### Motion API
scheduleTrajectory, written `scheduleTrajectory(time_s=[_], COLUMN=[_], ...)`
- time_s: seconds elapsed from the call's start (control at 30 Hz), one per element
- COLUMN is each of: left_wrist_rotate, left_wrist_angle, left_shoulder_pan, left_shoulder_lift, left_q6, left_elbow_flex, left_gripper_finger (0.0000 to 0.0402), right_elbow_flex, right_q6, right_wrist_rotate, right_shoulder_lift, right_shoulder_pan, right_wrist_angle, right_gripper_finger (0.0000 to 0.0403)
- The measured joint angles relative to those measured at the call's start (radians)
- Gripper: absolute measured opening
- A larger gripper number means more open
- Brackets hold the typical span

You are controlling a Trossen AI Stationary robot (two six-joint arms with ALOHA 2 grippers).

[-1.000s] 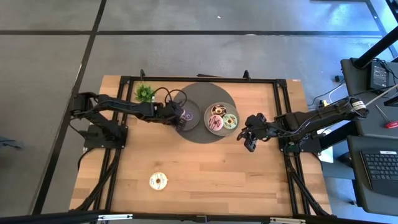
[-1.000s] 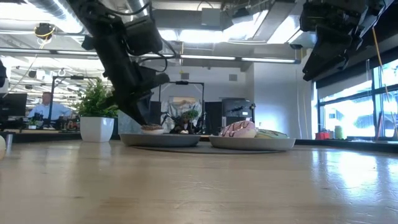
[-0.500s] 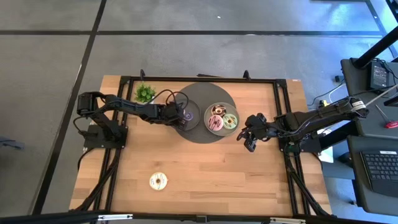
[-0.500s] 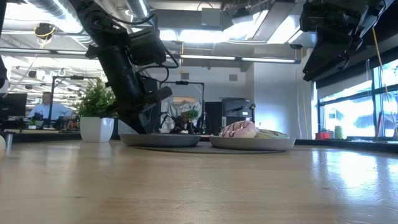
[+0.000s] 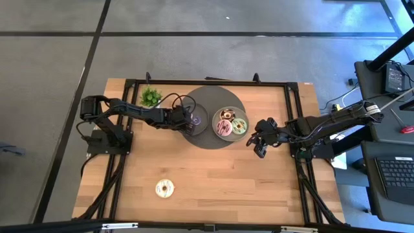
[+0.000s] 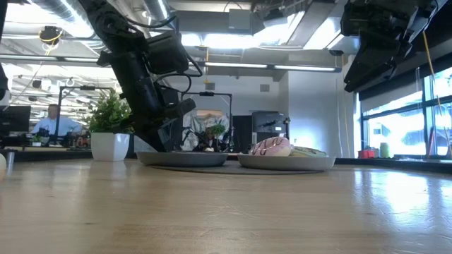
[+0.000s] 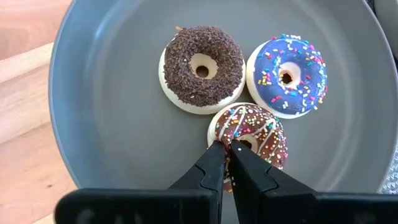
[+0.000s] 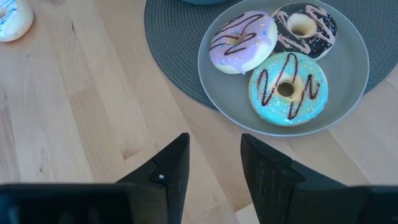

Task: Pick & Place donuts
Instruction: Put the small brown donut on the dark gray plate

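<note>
Now left gripper (image 7: 226,148) nearly closed, pinching rim of chocolate sprinkled mini donut (image 7: 250,134) on left grey plate (image 7: 106,118). Likely light, rigid, slick; grip across ring wall. Right gripper (image 8: 214,158) open, idle beside other plate (image 8: 217,81).

My left grey plate (image 7: 106,124) carries a dark-brown-sprinkled mini donut (image 7: 202,65), a blue one with coloured sprinkles (image 7: 287,74), and a chocolate one with white drizzle (image 7: 252,134). My right plate (image 8: 348,74) shows pink (image 8: 244,40), black (image 8: 306,28) and green-blue (image 8: 288,87) donuts, all drizzled. A white donut (image 5: 165,188) lies on pale wood.
</note>
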Motion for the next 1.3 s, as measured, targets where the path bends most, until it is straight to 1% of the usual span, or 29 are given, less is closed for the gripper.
scheduleTrajectory(time_s=[0.23,0.6,0.77,0.87,1.1,1.3], left_wrist_rotate=[-0.021,-0.018,-0.025,-0.044,-0.042,-0.041], left_wrist_angle=[0.0,-0.001,-0.016,-0.036,-0.038,-0.04], left_shoulder_pan=[0.0,0.0,0.0,0.0,0.0,0.0], left_shoulder_lift=[0.0,0.0,0.0,0.0,-0.001,-0.007], left_q6=[-0.018,-0.024,-0.049,-0.053,-0.068,-0.075], left_elbow_flex=[0.0,0.0,0.001,0.001,0.001,0.001], left_gripper_finger=[0.0015,0.0023,0.0043,0.0062,0.0103,0.0122], right_elbow_flex=[0.0,0.0,0.0,0.0,0.0,0.0], right_q6=[0.0,-0.001,-0.001,-0.001,-0.004,-0.023], right_wrist_rotate=[0.0,0.0,0.0,0.0,0.0,0.0], right_shoulder_lift=[0.0,0.0,0.0,0.0,0.0,0.0], right_shoulder_pan=[0.0,0.0,0.0,0.0,0.0,0.0], right_wrist_angle=[0.0,0.0,0.0,0.0,0.0,0.0], right_gripper_finger=[0.0145,0.0145,0.0145,0.0145,0.0145,0.0145])
